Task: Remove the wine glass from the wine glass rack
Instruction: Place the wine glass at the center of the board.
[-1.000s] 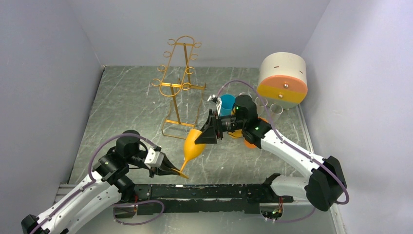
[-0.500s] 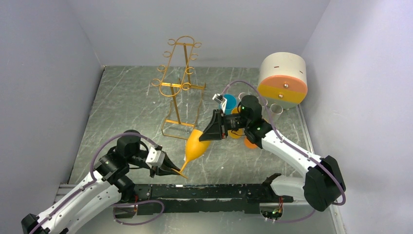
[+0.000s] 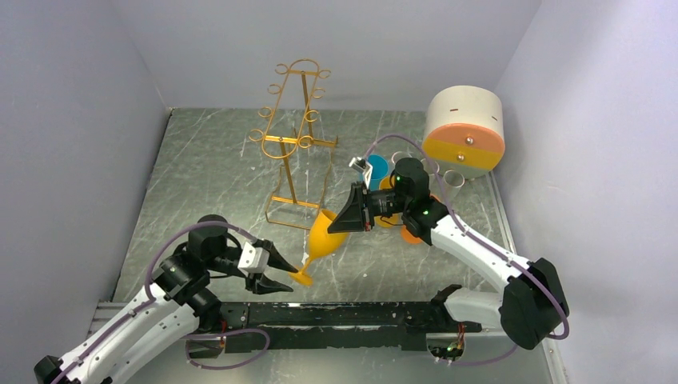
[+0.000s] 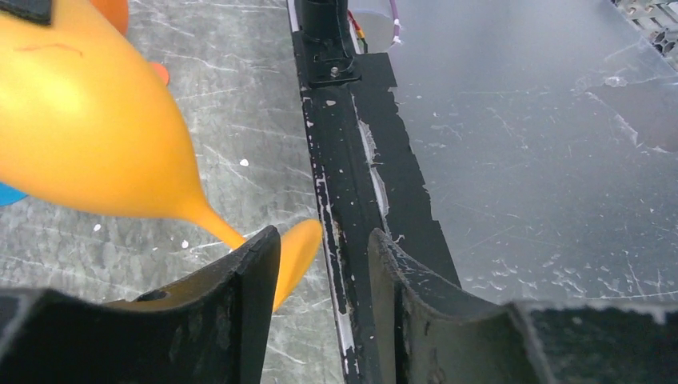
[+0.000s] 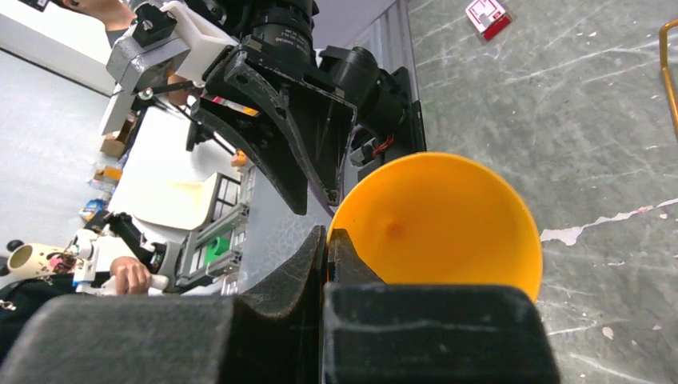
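The right gripper (image 3: pixel 334 227) is pinched shut on the rim of the wine glass (image 3: pixel 322 238). The left gripper (image 3: pixel 286 276) is open, and the foot of the glass sits just between its fingers. The glass is off the rack (image 3: pixel 294 140), which stands far beyond both grippers. To do this well, the left one should back straight away without bumping the foot. The right one should hold tight and steady. A second ago the left gripper held the foot and the right one was open.

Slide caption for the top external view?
Right gripper pinches the orange wine glass by its rim, clear of the gold rack; left gripper open beside its foot.
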Robot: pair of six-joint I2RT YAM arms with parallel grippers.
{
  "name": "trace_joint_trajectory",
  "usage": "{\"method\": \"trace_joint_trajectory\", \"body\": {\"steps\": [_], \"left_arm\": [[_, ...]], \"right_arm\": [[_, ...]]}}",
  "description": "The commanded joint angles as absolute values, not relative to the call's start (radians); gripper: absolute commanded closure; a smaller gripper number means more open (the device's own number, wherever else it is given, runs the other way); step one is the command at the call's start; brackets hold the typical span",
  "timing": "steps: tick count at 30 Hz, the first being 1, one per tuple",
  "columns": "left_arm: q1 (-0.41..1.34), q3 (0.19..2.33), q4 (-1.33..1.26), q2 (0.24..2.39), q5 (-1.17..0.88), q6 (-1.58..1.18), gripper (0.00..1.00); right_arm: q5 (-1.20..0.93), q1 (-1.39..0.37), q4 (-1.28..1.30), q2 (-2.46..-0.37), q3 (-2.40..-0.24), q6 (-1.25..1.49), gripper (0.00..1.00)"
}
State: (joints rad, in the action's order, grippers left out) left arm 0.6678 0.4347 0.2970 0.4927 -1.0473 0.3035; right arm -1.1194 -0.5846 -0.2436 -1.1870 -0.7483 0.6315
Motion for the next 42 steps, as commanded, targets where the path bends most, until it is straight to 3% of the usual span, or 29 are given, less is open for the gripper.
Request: {"method": "trace_joint_trajectory", "body": {"steps": [1,8,11,12,13,14,18,25,32,42], "left_arm": [[0.669,0.454,0.276,0.485,-1.03,0.308,0.5],[0.668,0.478,0.302,0.486,-1.005,0.315,0.35],[0.668,0.481,0.302,0.42,-0.891,0.296,0.31],[0.668,0.474,0.29,0.393,-0.821,0.267,0.26],[0.667,0.468,0.273,0.361,-0.754,0.236,0.1],[0.667,0.463,0.266,0.334,-0.679,0.212,0.0],[0.667,0.452,0.264,0.223,-0.447,0.153,0.01],[0.666,0.418,0.249,0.115,-0.174,0.055,0.01],[0.665,0.407,0.234,0.158,-0.209,0.069,0.01],[0.665,0.415,0.223,0.24,-0.265,0.088,0.01]], "right_arm": [[-1.093,-0.588,-0.212,-1.157,-0.749,0.601,1.0],[-0.985,-0.594,-0.087,-1.12,-0.756,0.533,1.0],[-0.864,-0.63,0.02,-1.098,-0.776,0.481,1.0],[-0.807,-0.653,0.058,-1.088,-0.782,0.463,1.0],[-0.732,-0.68,0.093,-1.078,-0.789,0.448,1.0],[-0.655,-0.711,0.122,-1.068,-0.795,0.435,1.0],[-0.35,-0.807,0.195,-1.03,-0.821,0.411,1.0],[-0.054,-0.888,0.323,-1.028,-0.883,0.391,1.0],[0.294,-0.968,0.441,-1.052,-0.932,0.408,1.0],[0.479,-0.98,0.494,-1.122,-0.937,0.432,1.0]]}}
